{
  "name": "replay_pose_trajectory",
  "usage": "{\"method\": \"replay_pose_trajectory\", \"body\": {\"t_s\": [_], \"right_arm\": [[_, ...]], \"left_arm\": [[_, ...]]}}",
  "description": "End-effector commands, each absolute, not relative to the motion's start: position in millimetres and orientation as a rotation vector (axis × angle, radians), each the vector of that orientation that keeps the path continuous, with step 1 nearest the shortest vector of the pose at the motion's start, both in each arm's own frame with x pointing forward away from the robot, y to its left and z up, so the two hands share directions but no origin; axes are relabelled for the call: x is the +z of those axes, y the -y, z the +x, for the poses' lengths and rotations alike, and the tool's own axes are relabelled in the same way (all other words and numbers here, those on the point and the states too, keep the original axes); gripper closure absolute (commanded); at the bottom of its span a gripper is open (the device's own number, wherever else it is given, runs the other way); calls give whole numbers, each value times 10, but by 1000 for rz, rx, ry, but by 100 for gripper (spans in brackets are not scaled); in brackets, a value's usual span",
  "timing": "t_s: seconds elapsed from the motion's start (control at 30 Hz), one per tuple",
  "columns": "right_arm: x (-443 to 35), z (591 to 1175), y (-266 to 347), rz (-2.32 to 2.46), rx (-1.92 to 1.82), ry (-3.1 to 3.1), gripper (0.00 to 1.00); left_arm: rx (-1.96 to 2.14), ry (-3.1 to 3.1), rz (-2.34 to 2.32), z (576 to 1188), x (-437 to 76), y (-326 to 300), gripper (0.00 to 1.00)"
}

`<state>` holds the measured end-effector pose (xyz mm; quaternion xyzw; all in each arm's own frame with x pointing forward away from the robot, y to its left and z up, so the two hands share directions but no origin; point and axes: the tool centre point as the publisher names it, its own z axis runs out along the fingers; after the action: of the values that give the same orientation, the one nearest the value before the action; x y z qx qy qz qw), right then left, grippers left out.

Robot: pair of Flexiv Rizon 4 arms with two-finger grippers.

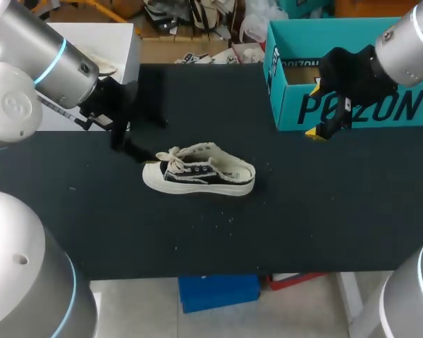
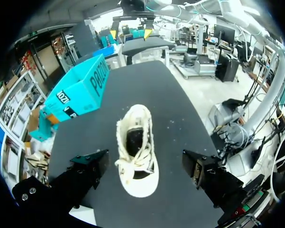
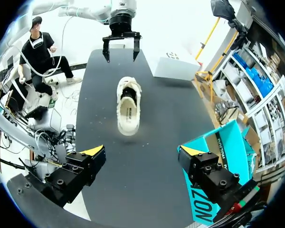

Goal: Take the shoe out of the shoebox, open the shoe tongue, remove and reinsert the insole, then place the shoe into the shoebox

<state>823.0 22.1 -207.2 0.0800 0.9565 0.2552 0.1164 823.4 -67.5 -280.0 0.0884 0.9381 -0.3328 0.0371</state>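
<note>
A cream and black low sneaker [image 1: 197, 171] lies on its sole in the middle of the black table [image 1: 324, 211], toe to the left, laces tied in a bow. In the left wrist view the shoe [image 2: 135, 137] sits just ahead of my left gripper [image 2: 142, 160], toe toward it, between the wide open fingers and untouched. My left gripper [image 1: 130, 130] hovers by the toe. The teal shoebox [image 1: 352, 105] stands at the back right, open. My right gripper [image 1: 324, 127] is open in front of the box, well clear of the shoe [image 3: 128, 107]; its yellow-tipped fingers [image 3: 92, 152] hold nothing.
A white box [image 1: 92, 42] sits at the table's back left edge behind my left arm. The shoebox [image 3: 223, 156] is close beside my right gripper [image 3: 142, 152]. Bare table surface lies between the shoe and the box and along the front edge.
</note>
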Motion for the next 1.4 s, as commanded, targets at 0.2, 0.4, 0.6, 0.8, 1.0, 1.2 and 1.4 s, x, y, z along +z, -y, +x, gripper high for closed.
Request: {"method": "replay_pose_trajectory", "body": {"t_s": [0.2,0.4,0.6,0.8,1.0,1.2,1.4], "right_arm": [[-2365,8158,-458,150,960,-2779,0],[-2706,8085,-872,49,1126,-2753,0],[-2932,8095,-1168,8,1194,-2703,0],[-3220,8107,-1395,5,1207,-2714,0],[-3399,8162,-1459,37,1170,-2748,0],[-3569,8243,-1459,69,1148,-2750,0],[-3728,8272,-1447,99,1140,-2768,0]], "left_arm": [[-1025,-2872,273,8230,-2817,671,0],[-1025,-2872,273,8230,-2817,671,0],[-1025,-2872,273,8230,-2817,671,0],[-1025,-2872,273,8230,-2817,671,0],[-1025,-2872,273,8230,-2817,671,0],[-1025,-2872,273,8230,-2817,671,0],[-1025,-2872,273,8230,-2817,671,0]]}}
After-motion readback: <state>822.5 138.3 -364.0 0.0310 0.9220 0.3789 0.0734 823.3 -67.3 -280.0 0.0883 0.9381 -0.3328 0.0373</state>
